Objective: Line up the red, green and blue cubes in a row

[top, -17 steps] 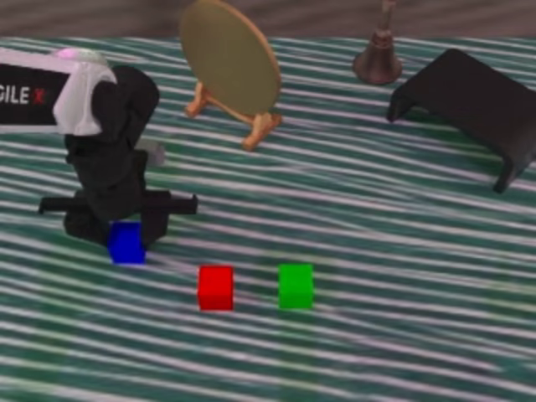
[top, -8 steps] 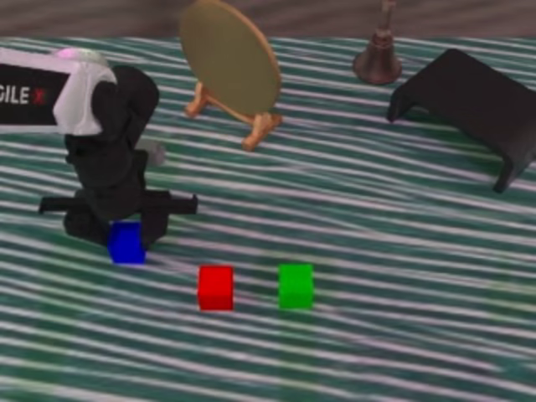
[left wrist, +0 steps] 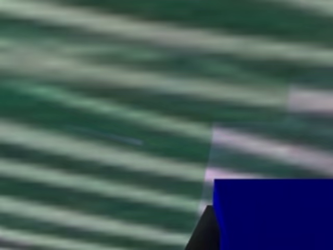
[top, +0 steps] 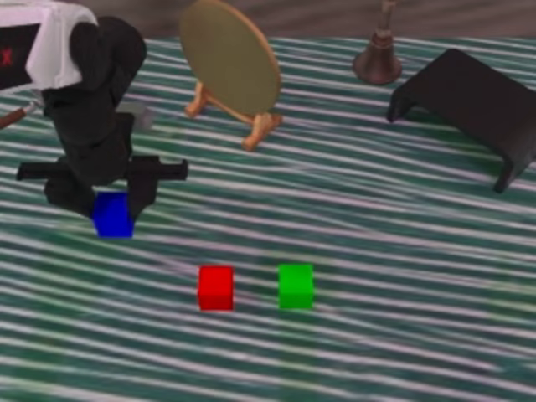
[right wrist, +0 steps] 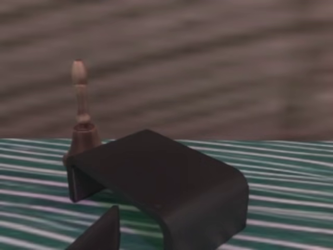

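Since a second ago: blue cube [top: 112, 215] shifted farther and left with the left gripper [top: 111, 203], apparently lifted off the cloth. Now clamped between the left fingers, at the far left of the table, well apart from the other two. In the left wrist view blue cube [left wrist: 273, 213] fills one corner with a dark fingertip [left wrist: 205, 232] pressed against its side, striped cloth beyond.

Red cube [top: 216, 287] and green cube [top: 296, 286] sit near the middle, side by side with a gap, already level in a left-right line. Free slot: right of green, same line.

Step in hand, judged: carry blue over to that slot. To do well: keep the squeeze firm, keep height until above the slot, match the red-green spacing, set down square to the row, avoid nudging green on the descent, open only once the cube rests flat.

Wooden disc on stand [top: 230, 60], bell [top: 378, 52] and black bench [top: 471, 102] at the far side, out of the path. Right arm not in the top view, gripper state cannot tell; right wrist view shows bell [right wrist: 81, 121] and bench [right wrist: 166, 187].
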Motion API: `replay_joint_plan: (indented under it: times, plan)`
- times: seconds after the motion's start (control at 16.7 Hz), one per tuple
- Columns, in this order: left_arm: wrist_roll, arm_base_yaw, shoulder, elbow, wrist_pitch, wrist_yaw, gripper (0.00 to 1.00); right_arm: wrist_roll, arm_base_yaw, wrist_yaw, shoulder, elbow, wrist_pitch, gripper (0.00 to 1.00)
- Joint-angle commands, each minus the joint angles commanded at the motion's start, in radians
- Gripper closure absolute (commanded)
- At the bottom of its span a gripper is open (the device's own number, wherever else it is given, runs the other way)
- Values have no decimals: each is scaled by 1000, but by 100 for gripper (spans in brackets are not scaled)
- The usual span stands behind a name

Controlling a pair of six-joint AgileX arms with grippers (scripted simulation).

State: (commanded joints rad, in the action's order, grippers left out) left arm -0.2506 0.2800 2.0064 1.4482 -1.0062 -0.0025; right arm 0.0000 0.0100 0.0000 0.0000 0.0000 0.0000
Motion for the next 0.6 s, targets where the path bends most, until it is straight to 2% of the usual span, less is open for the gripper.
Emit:
replay_joint_plan:
  times: [0.36,0.6]
  plan:
    - [0,5,-10,14,-20,0,100,0,0,0,0,0,0,0]
    - [-83,88,71,126,-83,-1,100,0,0,0,0,0,0,0]
